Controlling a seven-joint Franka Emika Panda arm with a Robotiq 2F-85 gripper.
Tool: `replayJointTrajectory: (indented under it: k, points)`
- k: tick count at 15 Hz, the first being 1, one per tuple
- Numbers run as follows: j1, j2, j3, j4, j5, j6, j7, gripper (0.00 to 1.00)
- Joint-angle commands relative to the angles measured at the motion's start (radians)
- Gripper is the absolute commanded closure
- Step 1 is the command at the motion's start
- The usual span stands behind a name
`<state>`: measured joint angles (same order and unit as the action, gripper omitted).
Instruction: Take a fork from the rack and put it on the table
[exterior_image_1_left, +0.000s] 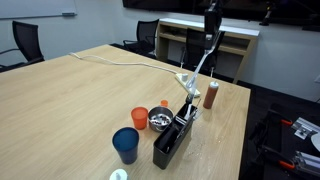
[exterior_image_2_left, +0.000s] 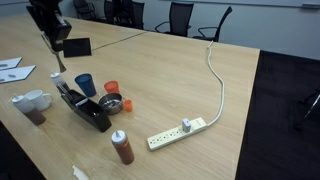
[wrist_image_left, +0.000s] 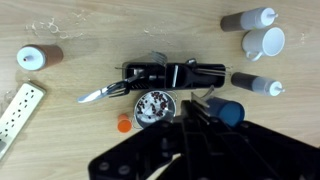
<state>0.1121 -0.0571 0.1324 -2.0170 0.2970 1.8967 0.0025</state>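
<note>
Low in an exterior view, a blue cup (exterior_image_1_left: 125, 143) stands on the wooden counter (exterior_image_1_left: 70, 100). Just right of it is the black rack (exterior_image_1_left: 172, 140). A shiny bowl (exterior_image_1_left: 159, 120) and an orange cup (exterior_image_1_left: 139, 118) sit a bit behind. Farther back, at the top right of the frame, the fingers (exterior_image_1_left: 211, 37) are high above the rack. They pinch the fork (exterior_image_1_left: 203, 62), which hangs slanted in the air, off the counter.
</note>
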Motion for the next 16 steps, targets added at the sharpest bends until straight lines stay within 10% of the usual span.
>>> replayJointTrajectory:
  k: [1,7,16]
  points:
    - [0.005,-0.148,-0.01,-0.14,0.04,-0.041,0.023,0.99]
    - [0.025,-0.248,-0.046,-0.376,0.326,-0.034,-0.081,0.99]
    - [0.04,-0.155,-0.042,-0.566,0.358,0.365,-0.277,0.99]
